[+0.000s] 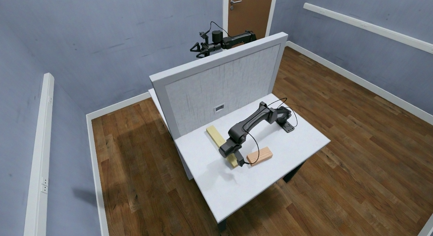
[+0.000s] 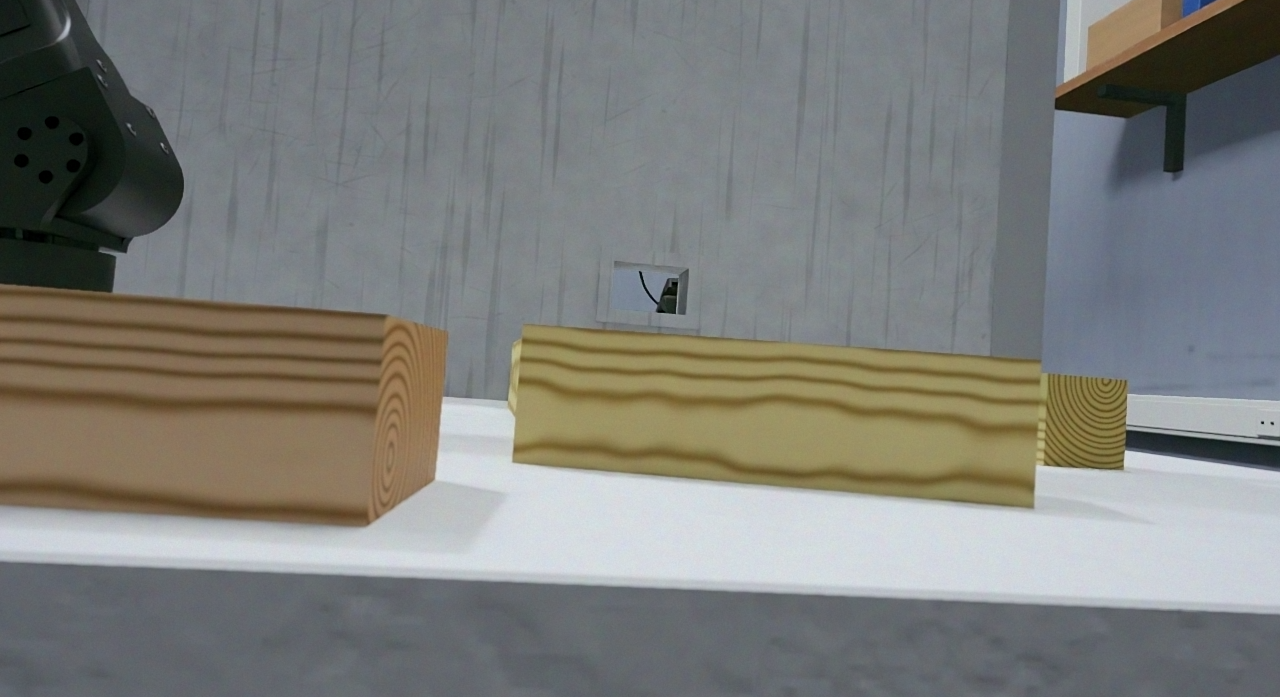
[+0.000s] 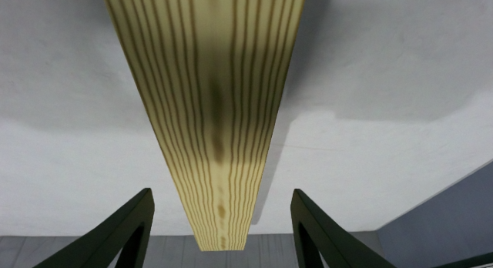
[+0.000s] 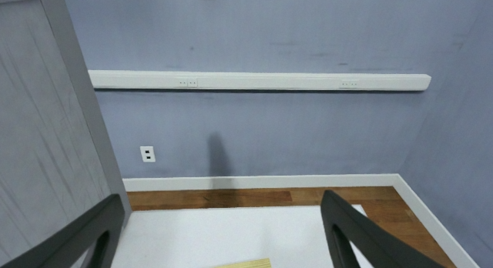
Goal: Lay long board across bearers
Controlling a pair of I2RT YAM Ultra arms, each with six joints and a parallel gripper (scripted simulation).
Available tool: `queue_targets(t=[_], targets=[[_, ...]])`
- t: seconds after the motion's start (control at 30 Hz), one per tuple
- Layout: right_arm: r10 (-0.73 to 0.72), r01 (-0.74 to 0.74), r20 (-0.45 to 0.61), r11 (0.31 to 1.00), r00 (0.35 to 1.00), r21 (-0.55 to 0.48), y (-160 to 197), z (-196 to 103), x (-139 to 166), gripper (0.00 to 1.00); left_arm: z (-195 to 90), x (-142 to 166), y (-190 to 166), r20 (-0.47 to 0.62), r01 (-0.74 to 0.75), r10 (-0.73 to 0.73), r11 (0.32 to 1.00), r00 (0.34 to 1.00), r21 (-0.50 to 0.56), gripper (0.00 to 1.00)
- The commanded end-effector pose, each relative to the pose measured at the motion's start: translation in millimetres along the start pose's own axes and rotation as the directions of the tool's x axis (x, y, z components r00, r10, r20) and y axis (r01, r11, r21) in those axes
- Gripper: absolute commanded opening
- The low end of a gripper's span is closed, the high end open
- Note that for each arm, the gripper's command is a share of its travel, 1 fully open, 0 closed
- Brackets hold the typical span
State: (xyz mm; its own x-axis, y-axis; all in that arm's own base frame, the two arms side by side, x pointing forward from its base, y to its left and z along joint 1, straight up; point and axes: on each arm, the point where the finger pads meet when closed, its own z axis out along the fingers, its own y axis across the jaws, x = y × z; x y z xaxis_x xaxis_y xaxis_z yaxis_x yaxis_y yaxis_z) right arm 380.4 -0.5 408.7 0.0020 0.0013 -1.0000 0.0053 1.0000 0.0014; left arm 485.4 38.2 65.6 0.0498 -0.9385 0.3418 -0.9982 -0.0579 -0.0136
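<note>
The long pale board lies flat on the white table on the near side of the grey panel wall. One end points at the wall, left of the slot. My left gripper hangs over the board's far-from-wall end. In the left wrist view the board runs between the fingers, which stand open with a gap on each side. My right gripper is open and empty, raised high behind the wall; its fingers frame bare table. Beyond the wall lie a brown block and a yellow block.
An orange-brown offcut lies just right of my left gripper. A third block sits behind the yellow one, near the wall's edge. The slot shows above the yellow block. A pale wood end peeks in below my right gripper.
</note>
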Motion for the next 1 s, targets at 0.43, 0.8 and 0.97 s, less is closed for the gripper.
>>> queue_targets(t=[0.43, 0.8, 0.97], targets=[[0.000, 0.000, -0.003, 1.000, 1.000, -0.016, 5, -3, -1, 1.00, -13, 4, -3, 0.013, -0.009, 0.009, 1.000, 1.000, 0.025, 0.72], [0.000, 0.000, -0.003, 1.000, 1.000, -0.016, 5, -3, -1, 1.00, -19, 18, -6, -0.183, -0.061, 0.074, 0.995, 0.980, 0.075, 0.72], [0.000, 0.000, -0.003, 1.000, 1.000, -0.016, 5, -3, -1, 1.00, 2, -14, 4, -0.136, 0.023, -0.022, 1.000, 0.990, 0.001, 0.72]])
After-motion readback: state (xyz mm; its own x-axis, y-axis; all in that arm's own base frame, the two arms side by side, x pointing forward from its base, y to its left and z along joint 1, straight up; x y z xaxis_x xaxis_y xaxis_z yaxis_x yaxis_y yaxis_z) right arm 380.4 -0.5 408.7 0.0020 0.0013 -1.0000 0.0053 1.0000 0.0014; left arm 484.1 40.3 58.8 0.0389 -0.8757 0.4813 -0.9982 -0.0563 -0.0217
